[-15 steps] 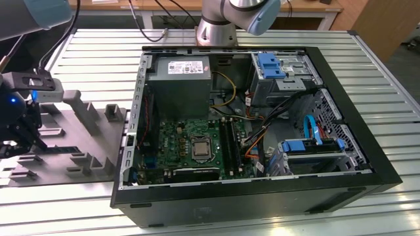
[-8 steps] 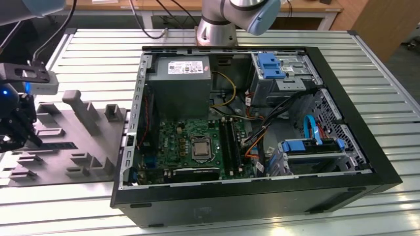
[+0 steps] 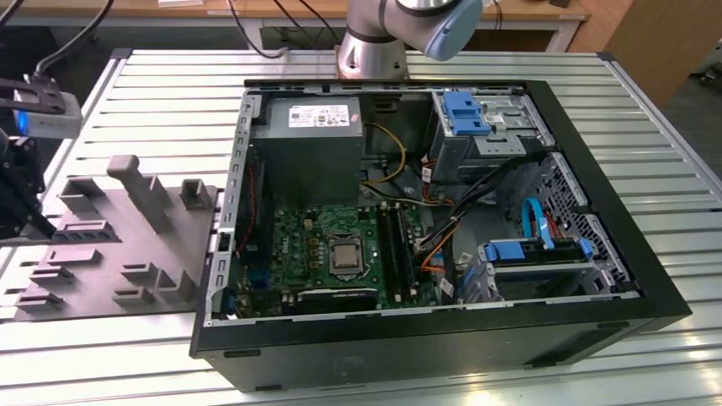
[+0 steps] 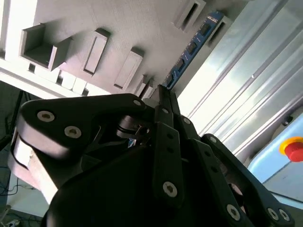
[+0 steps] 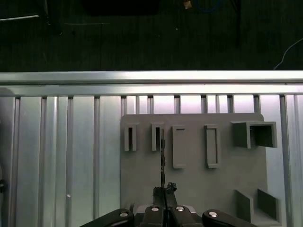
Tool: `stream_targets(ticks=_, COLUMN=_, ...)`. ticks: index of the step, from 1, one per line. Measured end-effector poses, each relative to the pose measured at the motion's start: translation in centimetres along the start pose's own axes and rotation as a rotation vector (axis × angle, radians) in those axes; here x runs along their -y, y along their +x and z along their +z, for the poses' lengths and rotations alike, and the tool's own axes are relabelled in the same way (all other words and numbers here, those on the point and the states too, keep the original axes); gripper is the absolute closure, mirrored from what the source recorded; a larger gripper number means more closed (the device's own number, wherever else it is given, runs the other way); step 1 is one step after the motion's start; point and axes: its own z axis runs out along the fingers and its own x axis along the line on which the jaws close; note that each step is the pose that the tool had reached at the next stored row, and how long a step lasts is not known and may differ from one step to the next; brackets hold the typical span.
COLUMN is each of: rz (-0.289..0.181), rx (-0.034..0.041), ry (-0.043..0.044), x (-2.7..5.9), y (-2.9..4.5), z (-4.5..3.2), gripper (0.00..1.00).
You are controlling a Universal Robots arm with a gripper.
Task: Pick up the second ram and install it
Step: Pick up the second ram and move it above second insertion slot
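The second ram [image 4: 191,47] is a slim dark blue stick. My gripper [image 4: 163,92] is shut on one end of it. In the first wrist view the ram [image 5: 162,161] appears edge-on as a thin dark line rising from my gripper [image 5: 164,204]. Its far end lies over a narrow slot holder [image 5: 156,137] of the grey fixture tray [image 5: 194,189]. I cannot tell whether that end still sits in the holder. In the exterior view my gripper [image 3: 34,227] hangs over the fixture tray [image 3: 124,245], to the left of the open computer case [image 3: 429,321]. The green motherboard [image 3: 304,245] with its long black slots [image 3: 390,245] lies inside the case.
The tray carries several more slot holders and blocks [image 3: 135,190]. Both it and the case rest on a ribbed aluminium table [image 3: 169,101]. The case also holds a power supply [image 3: 304,144], drive cages [image 3: 485,118] and loose cables. A red stop button [image 4: 293,149] sits beyond the table.
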Motion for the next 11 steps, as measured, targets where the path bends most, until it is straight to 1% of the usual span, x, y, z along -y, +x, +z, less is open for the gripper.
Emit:
stream_targets(ticks=2, rz=0.0, rx=-0.0001, ry=-0.0001, x=-0.05, y=-0.04, z=-0.87, gripper=0.88)
stream_targets(ticks=8, rz=0.0, rx=-0.0001, ry=0.0001, x=-0.19, y=-0.18, z=-3.14, gripper=0.88)
stream_targets(ticks=11, rz=0.0, rx=0.0, ry=0.0005, x=-0.26, y=-0.26, z=-4.45, gripper=0.88)
